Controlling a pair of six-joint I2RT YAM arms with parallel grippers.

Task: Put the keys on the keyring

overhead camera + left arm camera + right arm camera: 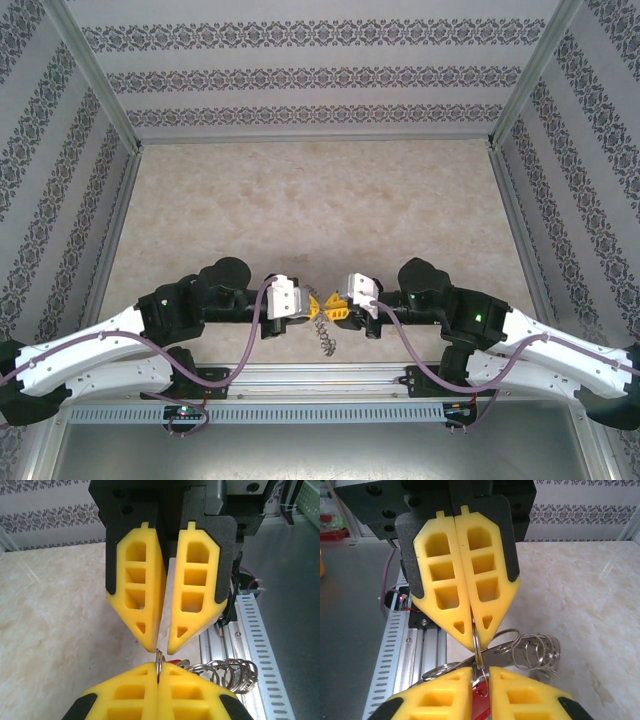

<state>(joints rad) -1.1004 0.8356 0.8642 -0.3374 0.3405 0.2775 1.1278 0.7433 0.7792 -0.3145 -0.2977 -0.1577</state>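
Observation:
My two grippers meet tip to tip above the table's near edge. The left gripper [318, 306] [159, 667] is shut on a thin silver ring of the keyring [159, 656], which stands upright between its yellow pads. More of the keyring's silvery loops [235, 672] [540, 652] [325, 340] dangle below and to the side. My right gripper [338, 308] [480, 672] faces it with a narrow gap between its fingers. The ring and the red head of the key [481, 707] [174, 661] sit in that gap, with the pads not pressing on them.
A slotted grey cable rail [260, 645] [395, 650] and an aluminium frame bar [320, 378] run along the near edge just under the grippers. The beige marble-look tabletop [320, 200] stretches away behind, bounded by patterned walls [320, 70].

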